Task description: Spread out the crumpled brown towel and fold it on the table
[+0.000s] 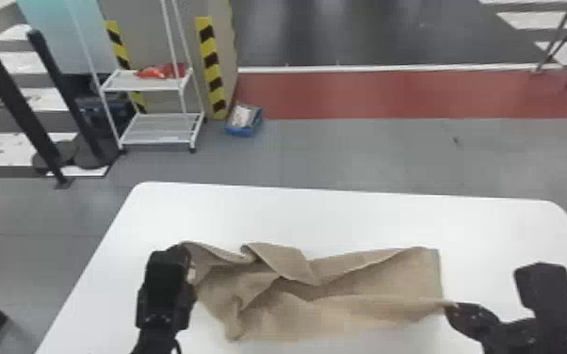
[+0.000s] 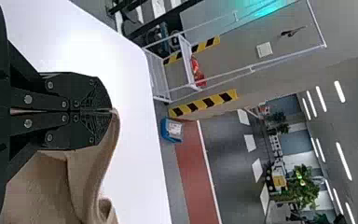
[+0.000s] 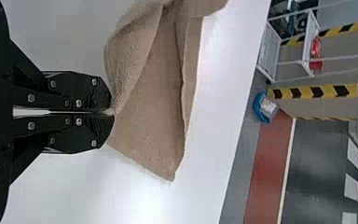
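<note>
My left gripper (image 1: 190,273) holds the left end of the brown towel (image 1: 362,282) in the head view, and my right gripper (image 1: 448,306) has its near right part. Between them the towel stretches sideways, with loose folds at the left and middle and a squarer corner at the far right. In the left wrist view the left gripper (image 2: 111,111) is shut on an edge of the towel (image 2: 42,186). The right gripper (image 3: 112,112), in the right wrist view, is shut on another bit of edge, with the towel (image 3: 154,112) draping beyond its tips.
The white table (image 1: 344,212) extends beyond the towel to its rounded far corners. Past it on the floor stand a white shelf rack (image 1: 160,128), black posts at the left and a small blue box (image 1: 244,120).
</note>
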`<state>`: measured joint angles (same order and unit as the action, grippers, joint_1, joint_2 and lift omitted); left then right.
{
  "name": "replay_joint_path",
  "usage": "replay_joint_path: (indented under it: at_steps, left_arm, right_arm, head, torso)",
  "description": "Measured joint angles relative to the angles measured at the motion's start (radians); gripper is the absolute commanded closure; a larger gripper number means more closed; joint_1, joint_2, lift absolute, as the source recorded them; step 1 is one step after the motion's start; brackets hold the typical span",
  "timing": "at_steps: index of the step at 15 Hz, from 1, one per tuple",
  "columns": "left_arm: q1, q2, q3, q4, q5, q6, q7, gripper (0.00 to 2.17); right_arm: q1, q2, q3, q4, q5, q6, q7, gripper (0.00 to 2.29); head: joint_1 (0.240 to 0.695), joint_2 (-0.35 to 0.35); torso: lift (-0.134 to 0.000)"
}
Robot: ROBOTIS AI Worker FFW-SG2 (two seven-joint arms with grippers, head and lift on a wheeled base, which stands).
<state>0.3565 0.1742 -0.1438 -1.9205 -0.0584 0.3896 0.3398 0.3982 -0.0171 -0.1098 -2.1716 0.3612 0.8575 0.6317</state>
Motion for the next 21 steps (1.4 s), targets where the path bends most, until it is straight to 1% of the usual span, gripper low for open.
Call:
replay_joint_path:
  at_steps: [5,7,10,12,14,17,21]
  left_arm:
    - [0.007,0.001,0.064,-0.056,-0.002,0.085,-0.037,1.38]
    - [0.005,0.001,0.083,-0.071,-0.007,0.119,-0.049,1.38]
    - [-0.01,0.0,0.097,-0.099,-0.028,0.226,-0.076,1.38]
    - [-0.05,-0.003,0.092,-0.091,-0.045,0.284,-0.093,1.38]
    - [-0.12,-0.008,0.065,-0.015,-0.059,0.301,-0.101,1.38]
    - [-0.236,-0.015,-0.011,0.129,-0.089,0.249,-0.079,1.38]
    - [-0.368,-0.046,-0.084,0.266,-0.116,0.145,-0.04,1.38]
  right_arm:
    - [-0.087,-0.001,-0.178,0.008,-0.036,0.022,0.024,1.11]
    - [-0.119,-0.005,-0.229,0.025,-0.041,0.022,0.034,1.11]
    - [-0.156,-0.008,-0.28,0.042,-0.047,0.022,0.074,1.11]
    - [-0.177,-0.008,-0.291,0.06,-0.048,0.022,0.082,1.11]
    - [-0.183,-0.005,-0.286,0.079,-0.046,0.02,0.081,1.11]
    - [-0.172,0.001,-0.29,0.086,-0.049,-0.001,0.08,1.11]
    - [-0.129,0.002,-0.324,0.084,-0.054,-0.039,0.08,1.11]
  head:
    - [0.695,-0.034]
    - [0.695,-0.053]
    - [0.695,-0.067]
    - [0.695,-0.07]
    - [0.695,-0.075]
    - [0.695,-0.095]
    - [0.695,-0.156]
  torso:
    - [0.0]
    - [0.0]
    - [0.0]
    - [0.0]
    - [0.0]
    - [0.0]
    - [0.0]
